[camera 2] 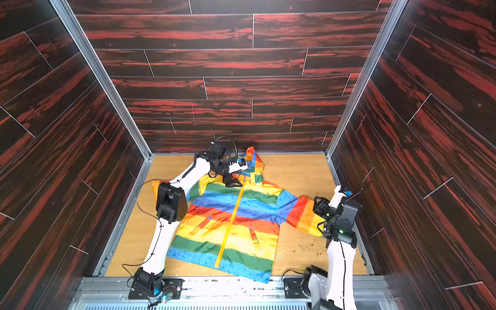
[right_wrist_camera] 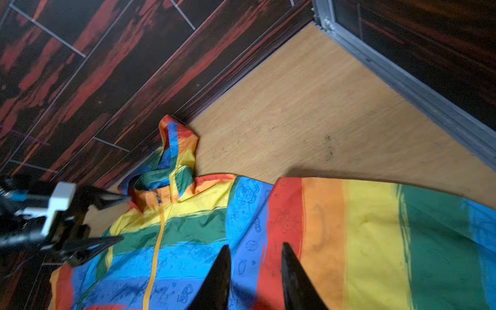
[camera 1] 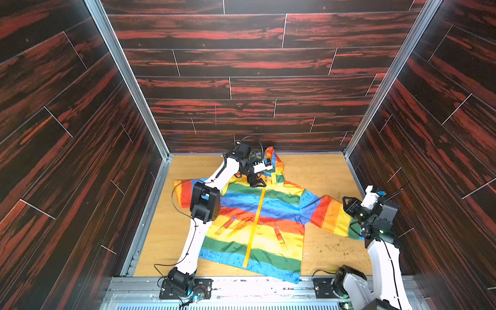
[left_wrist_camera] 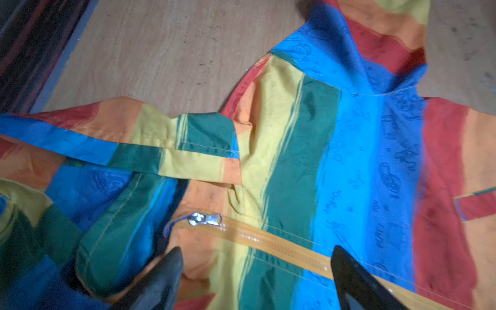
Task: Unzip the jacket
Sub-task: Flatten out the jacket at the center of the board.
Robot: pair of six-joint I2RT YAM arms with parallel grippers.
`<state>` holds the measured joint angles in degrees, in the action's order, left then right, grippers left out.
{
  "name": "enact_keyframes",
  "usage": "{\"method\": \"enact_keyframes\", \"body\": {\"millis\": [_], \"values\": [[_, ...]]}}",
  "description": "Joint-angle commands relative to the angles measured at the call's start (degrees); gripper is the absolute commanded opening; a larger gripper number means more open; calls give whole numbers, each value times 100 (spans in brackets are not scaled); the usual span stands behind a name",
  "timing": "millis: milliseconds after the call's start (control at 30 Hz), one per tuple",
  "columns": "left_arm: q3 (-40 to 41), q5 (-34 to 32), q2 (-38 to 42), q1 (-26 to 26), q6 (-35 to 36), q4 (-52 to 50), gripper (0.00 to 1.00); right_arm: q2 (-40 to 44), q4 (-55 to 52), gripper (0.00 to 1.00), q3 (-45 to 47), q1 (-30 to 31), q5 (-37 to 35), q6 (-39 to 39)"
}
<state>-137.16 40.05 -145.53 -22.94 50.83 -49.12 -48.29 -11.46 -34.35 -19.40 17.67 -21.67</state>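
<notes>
The rainbow-striped jacket (camera 1: 271, 214) (camera 2: 241, 217) lies flat on its back on the wooden table, hood toward the back wall. Its yellow zipper (camera 1: 255, 222) (left_wrist_camera: 281, 248) runs closed from the hem up to the collar. The silver zipper slider (left_wrist_camera: 205, 218) sits at the top end by the collar. My left gripper (camera 1: 258, 183) (camera 2: 234, 183) (left_wrist_camera: 256, 251) hangs open just above the collar, its fingers wide apart on either side of the zipper tape, close to the slider and holding nothing. My right gripper (camera 1: 349, 204) (camera 2: 320, 204) (right_wrist_camera: 256, 245) hovers open over the jacket's right-hand sleeve (right_wrist_camera: 349, 236) with a narrow empty gap.
Dark red wood-pattern walls (camera 1: 255, 88) close in the table (camera 1: 322, 171) at the back and both sides. A metal rail (camera 1: 255, 287) runs along the front edge, and the jacket's hem overlaps it. Small crumbs (camera 1: 331, 247) lie on the table at the front right.
</notes>
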Motion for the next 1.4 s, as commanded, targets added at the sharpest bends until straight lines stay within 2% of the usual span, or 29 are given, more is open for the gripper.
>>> {"method": "enact_keyframes", "body": {"millis": [0, 100, 167, 300, 533, 733, 867, 933, 1133, 1267, 1367], "values": [[-813, -391, -516, 35, -111, -108, 87, -76, -236, 33, -170, 327, 124, 207], [-1931, -628, -1217, 35, -116, -529, 87, -179, -352, 33, -272, 540, 128, 270], [-2318, -691, -1495, 35, -158, -646, 86, -211, -394, 33, -313, 649, 140, 274], [-1987, -805, -1424, 35, -188, -551, 79, -232, -468, 33, -377, 830, 91, 295], [-1878, -815, -1390, 158, -156, -903, 71, -390, -418, 33, -354, 995, 2, 277], [-1752, -573, -1284, 167, -141, -768, 43, -492, -409, 32, -353, 1158, -200, 294], [-1274, -604, -991, 167, -273, -285, 50, -523, -418, 32, -368, 1234, -275, 313], [-1039, -462, -847, 167, -314, -58, 50, -556, -411, 32, -371, 1270, -299, 313], [-983, -88, -808, 167, -615, 259, 38, -718, -339, 32, -428, 1574, -449, 267], [-1031, 6, -786, 168, -805, 386, 31, -999, -374, 31, -607, 2060, -773, 415], [-1029, 134, -716, 169, -889, 430, 21, -1353, -184, 28, -711, 2415, -882, 487]]}}
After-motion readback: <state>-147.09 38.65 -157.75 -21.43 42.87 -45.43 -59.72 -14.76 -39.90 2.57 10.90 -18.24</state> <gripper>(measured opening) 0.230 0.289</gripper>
